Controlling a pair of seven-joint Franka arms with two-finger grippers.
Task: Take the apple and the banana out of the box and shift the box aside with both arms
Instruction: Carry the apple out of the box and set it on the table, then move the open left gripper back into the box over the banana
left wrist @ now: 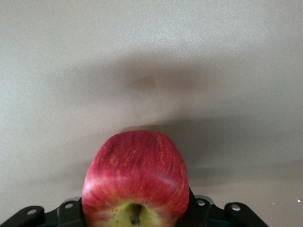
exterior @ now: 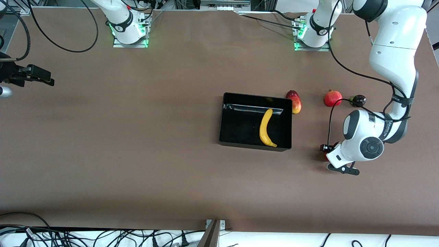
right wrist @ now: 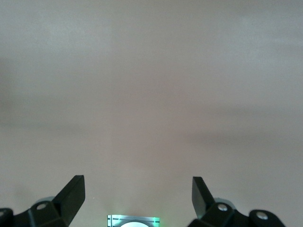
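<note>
The black box lies on the brown table toward the left arm's end. The yellow banana lies inside it. My left gripper is low over the table beside the box, toward the left arm's end, and is shut on the red apple. Only a red sliver of the apple shows in the front view, under the wrist. My right gripper is open and empty over the table at the right arm's end; its fingertips stand wide apart over bare table.
A red-yellow mango lies against the box's corner. A round red pomegranate and a small dark fruit lie beside it toward the left arm's end. The arm bases stand along the table's edge farthest from the front camera.
</note>
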